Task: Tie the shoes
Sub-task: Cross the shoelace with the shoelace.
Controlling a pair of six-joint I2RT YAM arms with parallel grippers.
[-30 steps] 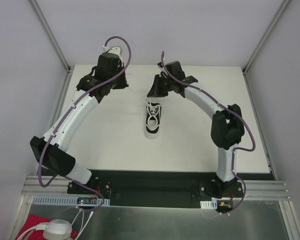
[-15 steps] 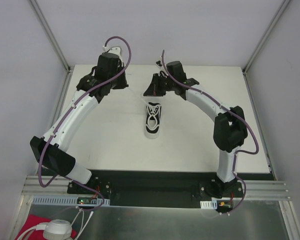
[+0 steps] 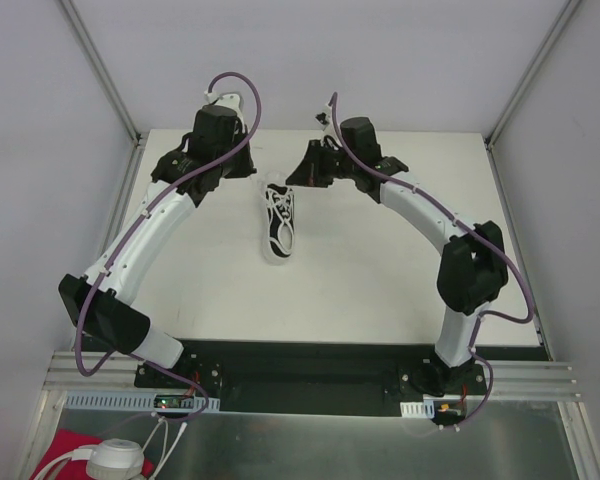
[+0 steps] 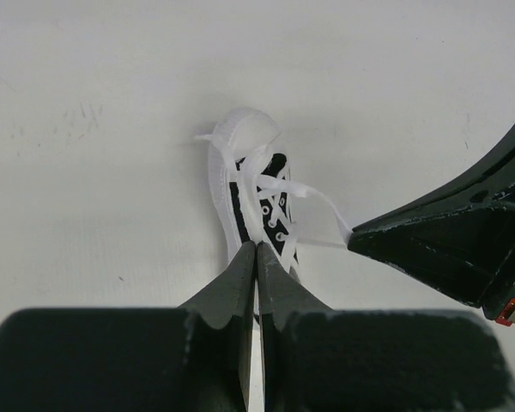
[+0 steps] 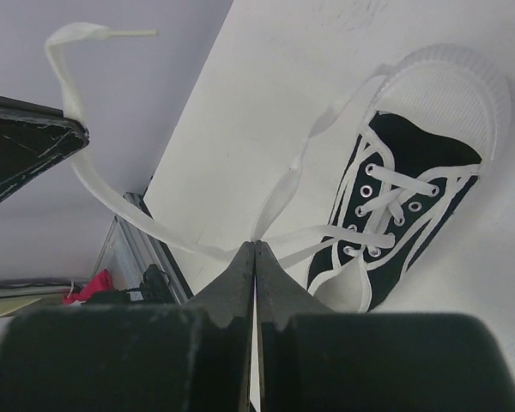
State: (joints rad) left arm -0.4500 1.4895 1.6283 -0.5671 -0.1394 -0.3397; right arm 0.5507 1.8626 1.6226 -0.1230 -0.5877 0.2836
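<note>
Top external view: The sneaker (image 3: 278, 222) is lying on the desk (image 3: 380, 290) near the far edge, slightly left of the middle, with its toe pointing toward the far edge. I am positioning the left gripper (image 3: 252, 172) and the right gripper (image 3: 298, 178) around its toe end, one on each side. The laces (image 3: 280, 205) are too thin here to trace off the sneaker.

Left wrist view: I am holding the left gripper (image 4: 256, 249) pressed together directly above the eyelet rows. One strand of the laces (image 4: 305, 190) is running sideways from the sneaker (image 4: 249, 193) into the tip of the right gripper (image 4: 354, 234).

Right wrist view: I am pinching a strand in the right gripper (image 5: 255, 249), fingers pressed together. A second strand is rising to the left gripper (image 5: 79, 130), which appears to be pinching it, with its free end trailing past.

Status, as judged: both strands are being drawn out from the sneaker (image 5: 416, 172). No crossing, knot or bow is showing. Crossing, tucking, looping and tightening are remaining.
</note>
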